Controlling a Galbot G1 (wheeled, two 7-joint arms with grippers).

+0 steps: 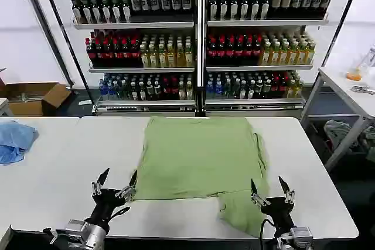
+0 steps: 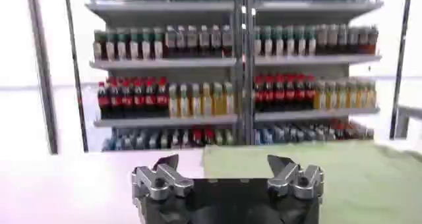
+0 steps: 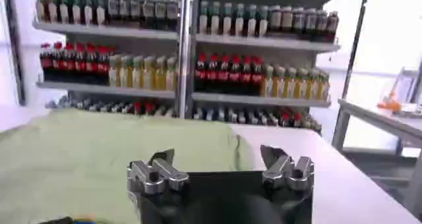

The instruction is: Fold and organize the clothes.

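You have the sage-green shirt (image 1: 199,156) lying flat on the white table (image 1: 58,174), spread from the far edge toward the robot, with one flap (image 1: 240,212) hanging off its near right corner down to the table's front edge. The cloth looks partly folded: its left edge runs at a slant, and a thin seam or strap line shows along its right side.

Your left gripper (image 1: 117,184) hovers over bare table just beside the shirt's near left corner, fingers spread apart and holding nothing; the right-hand fingertip sits close to the fabric edge, though you cannot tell whether it touches. From the left wrist camera the same gripper (image 2: 227,172) shows both fingers parted, with the shirt (image 2: 330,172) off to one side of them.

Your right gripper (image 1: 270,190) stands near the table's front edge, beside the hanging flap, fingers likewise wide and empty. Its wrist view shows the gripper (image 3: 221,169) with the shirt (image 3: 79,153) ahead of it.

A light-blue cloth (image 1: 14,141) lies crumpled at the table's far left, well apart from the shirt. Behind the table stand shelves of bottles (image 1: 199,39), and a cardboard box (image 1: 32,98) sits on the floor at the left
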